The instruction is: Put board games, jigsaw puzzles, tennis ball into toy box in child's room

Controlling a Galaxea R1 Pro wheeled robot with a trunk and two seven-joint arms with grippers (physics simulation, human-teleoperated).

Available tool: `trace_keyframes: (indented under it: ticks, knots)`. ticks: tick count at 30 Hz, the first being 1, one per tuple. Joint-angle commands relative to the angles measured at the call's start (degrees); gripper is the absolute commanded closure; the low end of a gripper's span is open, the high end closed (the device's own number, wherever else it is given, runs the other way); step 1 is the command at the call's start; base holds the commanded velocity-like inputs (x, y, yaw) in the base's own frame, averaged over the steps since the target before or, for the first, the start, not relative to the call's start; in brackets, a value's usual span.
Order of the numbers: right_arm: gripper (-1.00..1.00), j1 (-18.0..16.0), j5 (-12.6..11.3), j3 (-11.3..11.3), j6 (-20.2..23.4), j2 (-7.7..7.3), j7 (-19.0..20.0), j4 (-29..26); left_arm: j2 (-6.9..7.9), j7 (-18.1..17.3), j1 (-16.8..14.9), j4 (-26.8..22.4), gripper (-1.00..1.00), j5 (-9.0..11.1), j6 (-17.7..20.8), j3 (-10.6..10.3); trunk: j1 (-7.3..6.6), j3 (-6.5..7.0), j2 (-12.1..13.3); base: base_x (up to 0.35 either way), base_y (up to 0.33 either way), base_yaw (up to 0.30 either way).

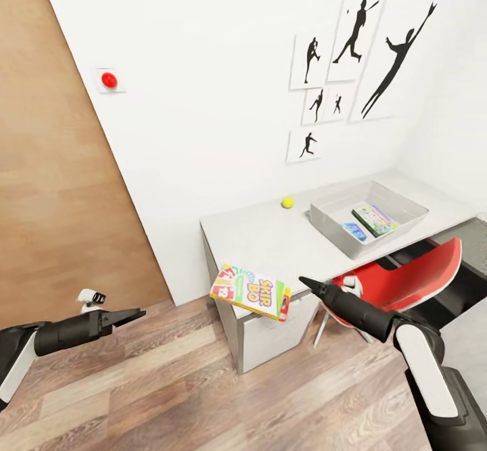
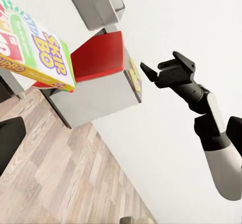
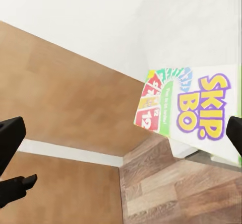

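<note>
A yellow-green-red Skip-Bo board game [image 1: 250, 291] [image 2: 35, 48] [image 3: 194, 110] lies on the near corner of the table [image 1: 264, 234] and juts out over its front edge. My right gripper [image 1: 302, 280] [image 2: 157, 65] is open just beside the game's right end, and its fingers [image 3: 11, 138] are spread wide and hold nothing. Out to the left, my left gripper [image 1: 135, 314] hovers open and empty over the floor. The tennis ball [image 1: 288, 202] rests near the wall. The grey toy box [image 1: 385, 238] holds a small blue board game [image 1: 354, 231] and another colourful flat box [image 1: 374, 220].
A red chair [image 1: 406, 275] [image 2: 98, 55] is tucked under the table, right behind my right arm. A wooden door [image 1: 61, 187] fills the left side. Wood floor lies between the door and the table's end.
</note>
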Motion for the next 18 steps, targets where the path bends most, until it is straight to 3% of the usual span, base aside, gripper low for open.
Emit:
trace_keyframes:
  ticks: [1, 10, 16, 18]
  knots:
    - [-1.00, 0.45, 0.31, -0.07, -0.18, -0.05, 0.83, 0.03, 0.03, -0.14, -0.02, -0.02, -1.00, 0.10, 0.60, 0.04, 0.04, -0.02, -0.10, 0.000, 0.000, -0.162]
    - [-1.00, 2.34, 0.30, -0.04, -1.75, -0.33, 5.11, -0.35, 0.11, -0.50, -0.16, -0.36, -1.00, 0.18, 0.75, 2.76, 0.04, 0.70, -0.10, 0.000, 0.000, -0.148]
    - [-1.00, 2.50, 0.30, 0.25, -2.05, -0.17, 8.09, -0.43, 0.18, -0.56, -0.21, -0.19, -1.00, 0.08, 0.69, 7.73, 0.04, 1.18, -0.10, 0.000, 0.000, -0.139]
    - [-1.00, 2.54, 0.33, 0.55, -2.11, -0.06, 8.22, -0.34, 0.20, -0.59, -0.20, -0.16, -1.00, 0.06, 0.69, 8.44, 0.04, 1.32, -0.10, 0.000, 0.000, -0.104]
